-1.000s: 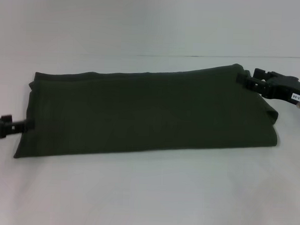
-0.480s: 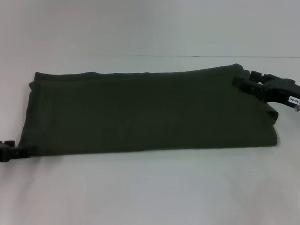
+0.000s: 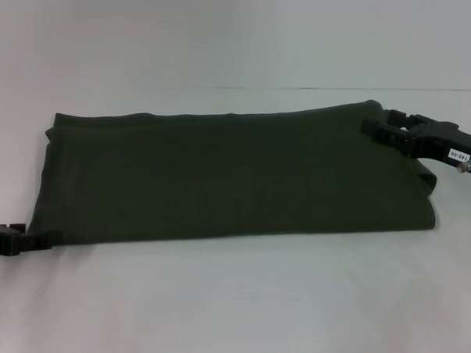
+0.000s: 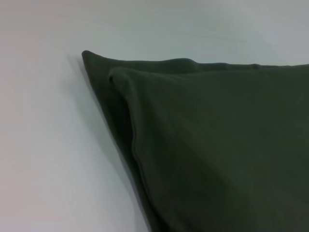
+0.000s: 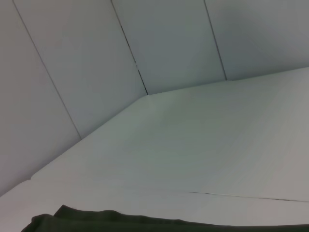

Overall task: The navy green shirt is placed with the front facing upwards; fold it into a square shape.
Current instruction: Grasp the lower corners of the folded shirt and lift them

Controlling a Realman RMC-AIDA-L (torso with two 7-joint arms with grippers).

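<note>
The navy green shirt [image 3: 235, 180], already a long band across the tabletop [image 3: 229, 317], awaits crosswise folding: left claw [image 3: 37, 242] at its near-left corner, right claw [image 3: 372, 128] at far-right, grips indiscernible.

Shirt [image 3: 235, 180] on table [image 3: 238, 302], between pincers.

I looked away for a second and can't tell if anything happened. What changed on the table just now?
The left tool slid along the shirt's left edge, from partway up it down to the near corner. The right tool crept slightly inward over the far right corner. The shirt itself stayed flat as a long folded band on the white table.
</note>
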